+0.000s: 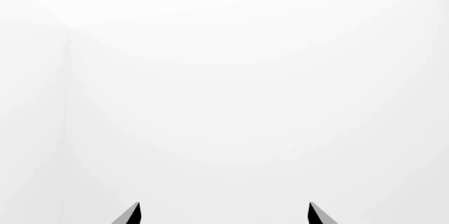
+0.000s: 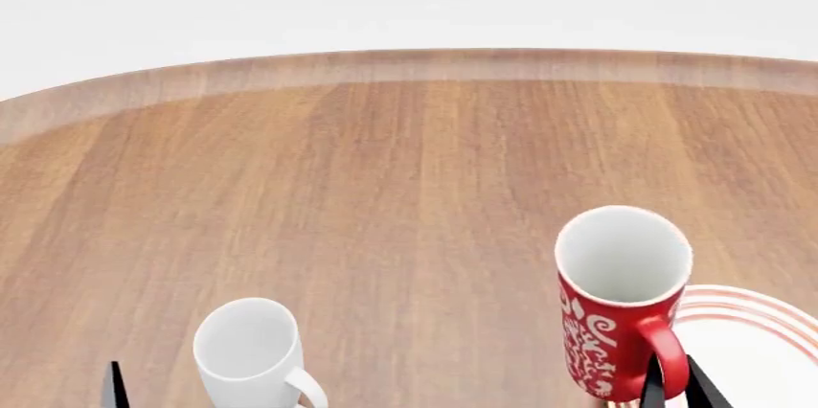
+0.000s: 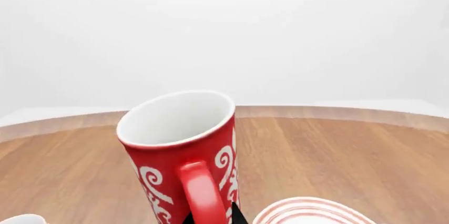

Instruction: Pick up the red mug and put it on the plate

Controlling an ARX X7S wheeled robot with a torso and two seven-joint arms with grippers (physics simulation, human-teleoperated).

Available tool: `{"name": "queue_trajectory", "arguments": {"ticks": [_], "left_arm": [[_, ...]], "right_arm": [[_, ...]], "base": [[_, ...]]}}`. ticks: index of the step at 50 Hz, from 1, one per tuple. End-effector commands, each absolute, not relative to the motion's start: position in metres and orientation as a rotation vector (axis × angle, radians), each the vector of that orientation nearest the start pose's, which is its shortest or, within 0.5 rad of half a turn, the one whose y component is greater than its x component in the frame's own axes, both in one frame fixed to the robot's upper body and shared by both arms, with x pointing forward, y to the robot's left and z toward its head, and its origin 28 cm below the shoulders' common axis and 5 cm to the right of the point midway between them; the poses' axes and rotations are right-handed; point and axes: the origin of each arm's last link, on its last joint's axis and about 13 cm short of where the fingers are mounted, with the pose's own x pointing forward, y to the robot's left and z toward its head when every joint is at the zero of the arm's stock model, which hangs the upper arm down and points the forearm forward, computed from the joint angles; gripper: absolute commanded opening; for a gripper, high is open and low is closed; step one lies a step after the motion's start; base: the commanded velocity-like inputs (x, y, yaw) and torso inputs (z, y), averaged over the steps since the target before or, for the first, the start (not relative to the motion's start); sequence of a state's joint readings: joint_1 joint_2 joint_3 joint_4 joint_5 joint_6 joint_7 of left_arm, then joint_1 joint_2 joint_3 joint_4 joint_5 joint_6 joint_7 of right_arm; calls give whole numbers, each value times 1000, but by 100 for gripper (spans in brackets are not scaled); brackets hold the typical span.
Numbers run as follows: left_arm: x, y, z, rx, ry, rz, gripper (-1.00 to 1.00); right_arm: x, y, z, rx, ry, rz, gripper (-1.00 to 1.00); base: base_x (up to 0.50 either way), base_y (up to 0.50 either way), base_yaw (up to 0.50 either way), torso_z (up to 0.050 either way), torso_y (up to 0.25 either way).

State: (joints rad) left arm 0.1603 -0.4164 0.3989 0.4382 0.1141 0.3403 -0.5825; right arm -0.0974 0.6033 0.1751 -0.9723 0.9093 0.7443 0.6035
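Observation:
The red mug [image 2: 623, 317] with white swirls and a white inside hangs tilted at the table's near right, over the left rim of the plate [image 2: 754, 336]. My right gripper [image 2: 675, 387] is shut on its red handle [image 3: 202, 195], with a black fingertip on either side of the handle. The white plate [image 3: 308, 214] with red rings lies just beside the mug. My left gripper [image 1: 224, 207] is open with nothing between its fingers and faces only white background. One of its fingertips [image 2: 115, 384] shows at the near left in the head view.
A plain white mug [image 2: 249, 351] stands on the round wooden table [image 2: 383, 188] at the near left, close to my left fingertip. The table's far edge curves across the back, with a white floor and wall beyond it.

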Motion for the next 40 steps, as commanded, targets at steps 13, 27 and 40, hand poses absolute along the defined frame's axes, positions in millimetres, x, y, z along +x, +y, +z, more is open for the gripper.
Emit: {"name": "queue_trajectory", "arguments": {"ticks": [13, 27, 40], "left_arm": [[153, 196, 83, 131, -603, 11, 100], [149, 196, 83, 133, -608, 13, 100], [151, 194, 83, 138, -605, 15, 100]], "right_arm": [[157, -149, 168, -39, -27, -114, -100], [201, -184, 170, -127, -62, -18, -100], [206, -202, 203, -56, -38, 93, -100]], "base": [[0, 0, 0, 0, 0], [0, 0, 0, 0, 1], [0, 0, 0, 0, 0]]}}
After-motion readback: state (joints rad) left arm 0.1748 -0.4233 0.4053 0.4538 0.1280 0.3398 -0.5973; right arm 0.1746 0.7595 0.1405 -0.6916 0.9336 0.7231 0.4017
